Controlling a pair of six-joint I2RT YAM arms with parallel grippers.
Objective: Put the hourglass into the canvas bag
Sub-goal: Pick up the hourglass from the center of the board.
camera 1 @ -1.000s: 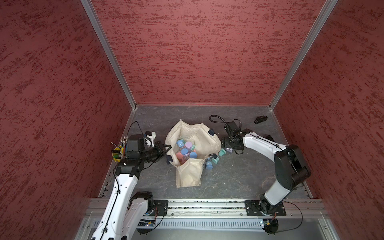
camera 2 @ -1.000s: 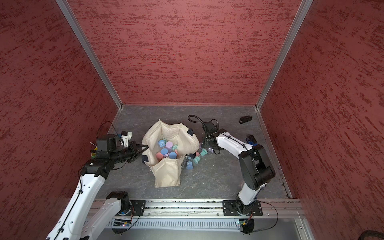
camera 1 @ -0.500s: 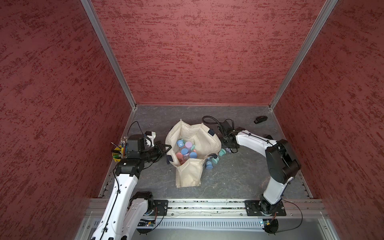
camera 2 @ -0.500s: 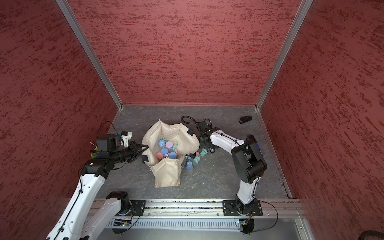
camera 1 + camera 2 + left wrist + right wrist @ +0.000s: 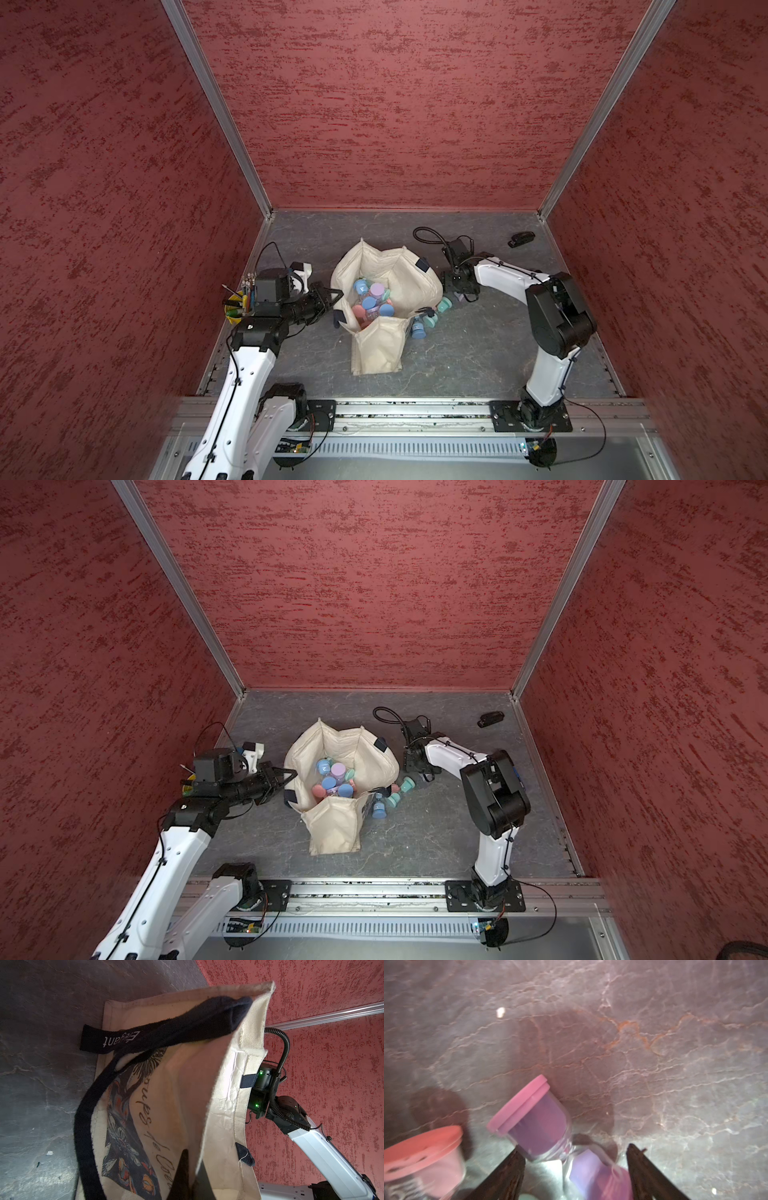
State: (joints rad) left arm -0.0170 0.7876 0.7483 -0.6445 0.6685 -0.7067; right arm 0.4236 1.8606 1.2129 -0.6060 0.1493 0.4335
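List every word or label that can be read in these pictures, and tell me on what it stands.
"Elegant": white letters on the dark strap of the canvas bag.
Script lettering on the bag's printed side: partly hidden, not readable whole.
Top views and right wrist view: no readable text.

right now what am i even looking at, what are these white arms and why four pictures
Two white robot arms, bolted to a rail, work on a grey table inside red walls. Two pictures look down from overhead, almost the same view; the other two come from a camera on each arm's wrist. In the middle sits an open canvas bag with several colourful hourglasses inside; a few more lie beside it. The left pincer is shut on the bag's rim. The right pincer is open, its fingers either side of a purple hourglass lying on the table, not gripping it yet.
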